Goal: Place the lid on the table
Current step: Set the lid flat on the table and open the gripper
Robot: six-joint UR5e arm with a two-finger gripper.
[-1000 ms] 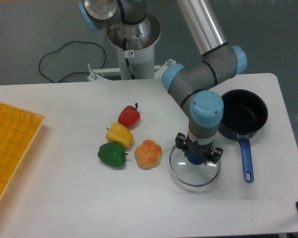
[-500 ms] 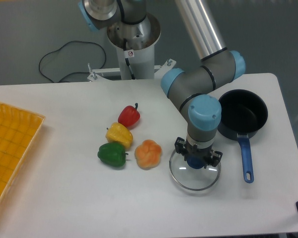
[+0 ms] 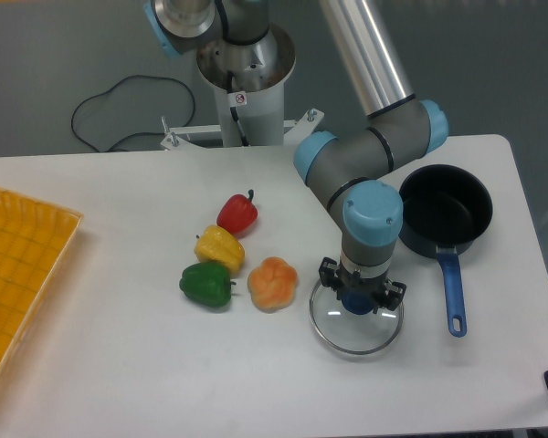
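Left to right: an orange-brown bread roll sits just beside the lid at its nine o'clock, and the saucepan lies near it toward two o'clock. The gripper is directly over the lid's centre, pointing straight down, fingers closed on the blue knob. The lid lies flat, on or just above the table; I cannot tell which.

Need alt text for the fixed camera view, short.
The pincer holds the blue knob of the glass lid low over the white table, between an orange-brown bread roll and a dark blue-handled saucepan. Red, yellow and green peppers sit further left.
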